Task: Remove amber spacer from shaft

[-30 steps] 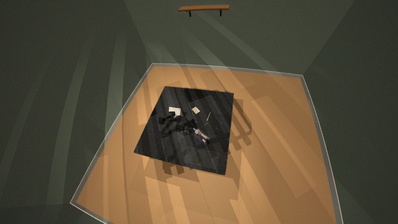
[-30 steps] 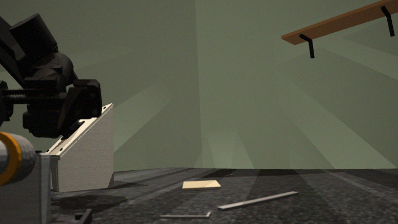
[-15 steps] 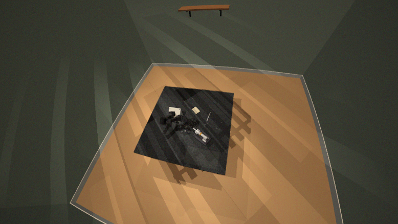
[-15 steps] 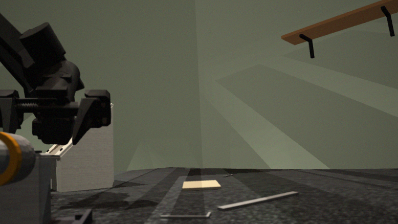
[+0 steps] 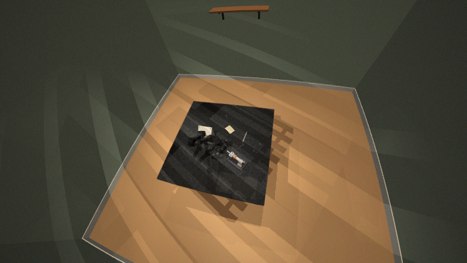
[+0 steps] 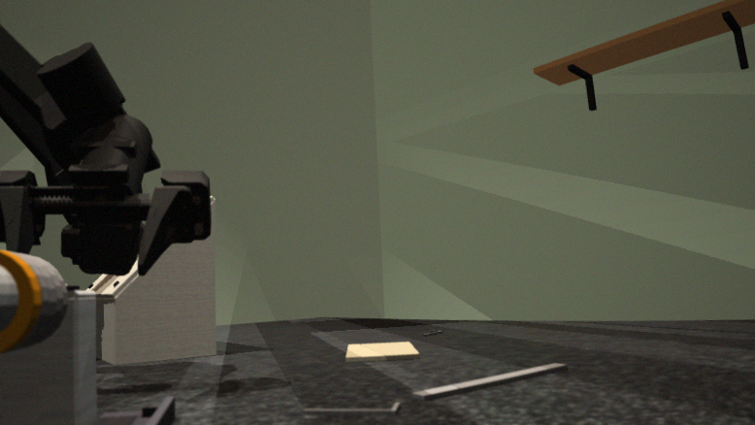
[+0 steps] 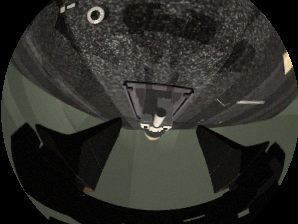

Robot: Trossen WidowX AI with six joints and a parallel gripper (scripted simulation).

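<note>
The amber spacer (image 5: 235, 157) (image 6: 28, 306) (image 7: 152, 138) is a ring around the pale cylindrical assembly, which sits above the dark base frame (image 7: 130, 102). A pale shaft end (image 7: 159, 119) sticks out toward the wrist camera. In the exterior view, a pale upright block (image 6: 84, 348) stands below the cylinder. Which part is the housing, and the other spacers, I cannot tell clearly. My gripper (image 6: 79, 261) (image 7: 161, 125) is open and empty. It is near the shaft end, which appears between the fingertips in the wrist view; contact cannot be seen.
A white wedge-shaped box (image 5: 204, 128) (image 6: 163, 316) stands behind the arm. A cream plate (image 5: 229, 129) (image 6: 382, 351), a thin bar (image 5: 244, 136) (image 6: 491, 379) and an L-shaped key (image 6: 351, 409) lie on the dark table (image 5: 248, 191). A pale ring (image 7: 95, 15) lies nearer the arm.
</note>
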